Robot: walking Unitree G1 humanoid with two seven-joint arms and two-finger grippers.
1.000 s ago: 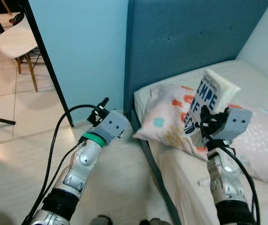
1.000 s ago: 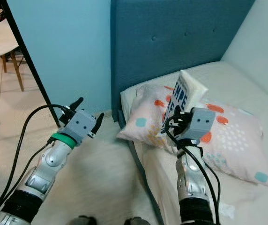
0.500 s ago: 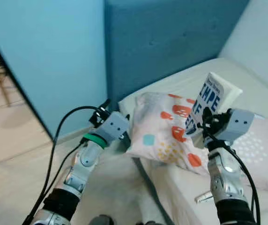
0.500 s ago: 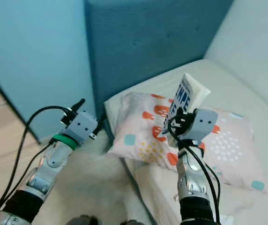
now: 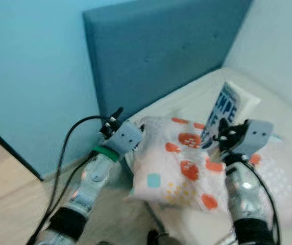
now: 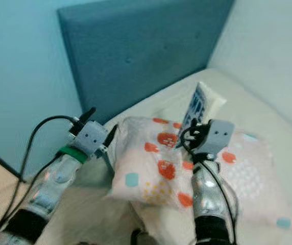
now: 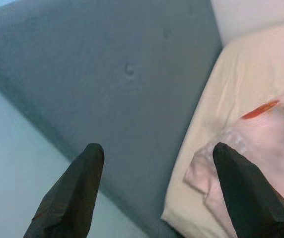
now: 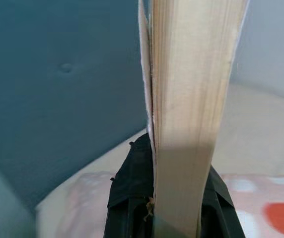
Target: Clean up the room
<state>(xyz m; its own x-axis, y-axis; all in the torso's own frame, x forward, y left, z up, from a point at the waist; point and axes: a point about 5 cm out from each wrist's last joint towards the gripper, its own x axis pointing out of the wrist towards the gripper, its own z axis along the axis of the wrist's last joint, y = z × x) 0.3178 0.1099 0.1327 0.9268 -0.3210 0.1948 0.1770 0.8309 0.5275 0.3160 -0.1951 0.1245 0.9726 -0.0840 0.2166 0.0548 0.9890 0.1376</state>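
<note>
My right gripper (image 5: 221, 137) is shut on a thick white book (image 5: 228, 114) with large blue letters on its cover, held upright above the bed. Seen along that wrist, the book's page edge (image 8: 191, 114) stands clamped between the two black fingers (image 8: 128, 193). Under it lies a white pillow (image 5: 179, 171) with orange and teal spots. My left gripper (image 5: 128, 118) is open near the pillow's left corner, close to the blue headboard (image 5: 156, 51); its fingers (image 7: 70, 198) hold nothing.
A cream mattress (image 6: 238, 97) runs back to a pale wall on the right. The padded blue headboard (image 7: 112, 79) stands against a light blue wall (image 5: 28, 76). A strip of light wooden floor (image 5: 3, 178) shows at lower left.
The camera has swung right and toward the bed, so the chair has left the picture. Both grippers have moved a little; the book stays in the right one.
</note>
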